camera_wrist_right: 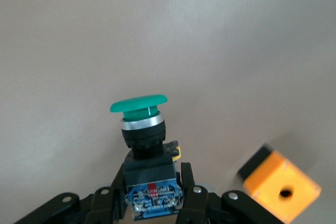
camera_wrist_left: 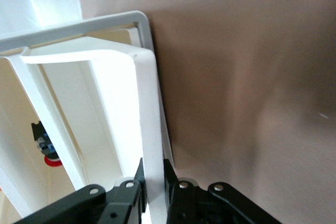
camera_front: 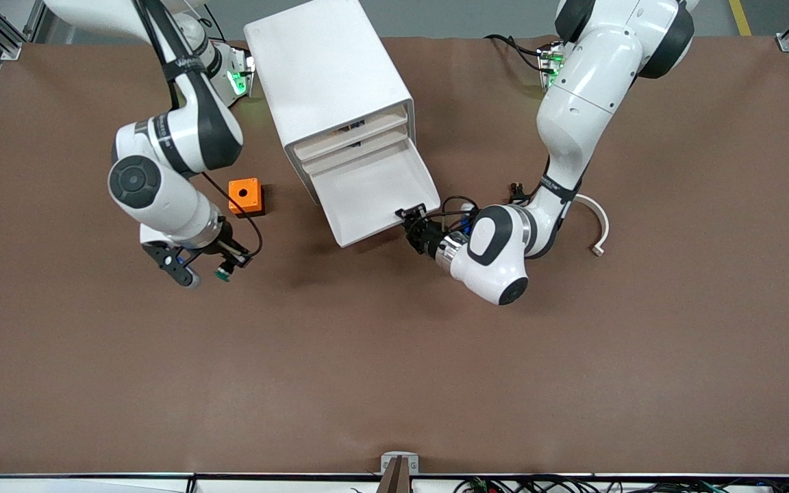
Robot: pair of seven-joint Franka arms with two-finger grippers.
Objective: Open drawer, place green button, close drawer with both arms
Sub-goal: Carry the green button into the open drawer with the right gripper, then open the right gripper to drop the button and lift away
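Note:
The white cabinet (camera_front: pixel 329 68) stands at the middle back of the table. Its lowest drawer (camera_front: pixel 374 192) is pulled out and shows nothing inside. My left gripper (camera_front: pixel 414 219) is shut on the drawer's front rim. In the left wrist view the fingers (camera_wrist_left: pixel 137 182) clamp that white rim (camera_wrist_left: pixel 148 108) from both sides. My right gripper (camera_front: pixel 227 266) is shut on the button (camera_front: pixel 221 274) and holds it over bare table, toward the right arm's end from the drawer. In the right wrist view the button (camera_wrist_right: pixel 140 107) shows its green cap, with my right gripper (camera_wrist_right: pixel 152 187) closed on its dark blue body.
An orange cube (camera_front: pixel 244 196) with a round hole sits on the table between the right arm and the cabinet; it also shows in the right wrist view (camera_wrist_right: pixel 281 192). A curved white piece (camera_front: pixel 598 222) lies toward the left arm's end. A black and red part (camera_wrist_left: pixel 46 148) lies inside the cabinet.

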